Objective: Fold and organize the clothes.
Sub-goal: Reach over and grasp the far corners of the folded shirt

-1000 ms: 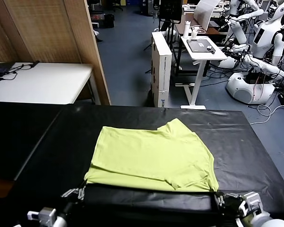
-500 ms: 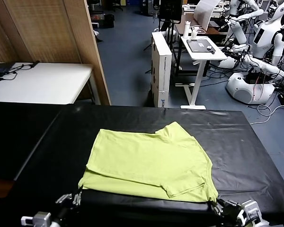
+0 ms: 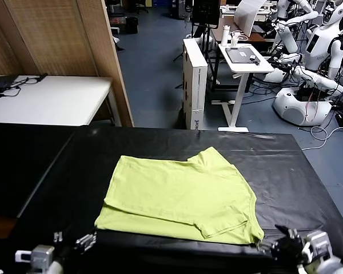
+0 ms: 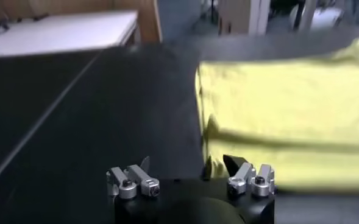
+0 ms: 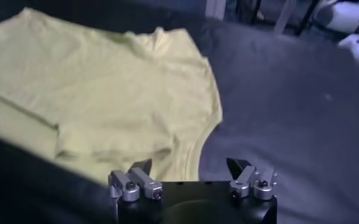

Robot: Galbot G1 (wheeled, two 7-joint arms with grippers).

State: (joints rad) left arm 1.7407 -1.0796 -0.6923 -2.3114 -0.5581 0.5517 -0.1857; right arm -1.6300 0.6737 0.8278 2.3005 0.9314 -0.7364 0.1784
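No brand, label or legible writing showed. The lime T-shirt [image 3: 180, 197] lay folded flat on the black surface [image 3: 286, 171], just ahead of both my tools. My left tool [image 4: 185, 167] stood released beside its near left corner; my right tool [image 5: 190, 168], fingers spread, hovered empty at its near right corner.

The head view is evenly and brightly lit from overhead, with a soft sheen along the far edge of the black counter [image 3: 160, 140] and only a thin shadow under the T-shirt [image 3: 180, 197]. Both wrist views are dimmer and soft; the right one carries a bluish haze, with backgrounds out of focus.
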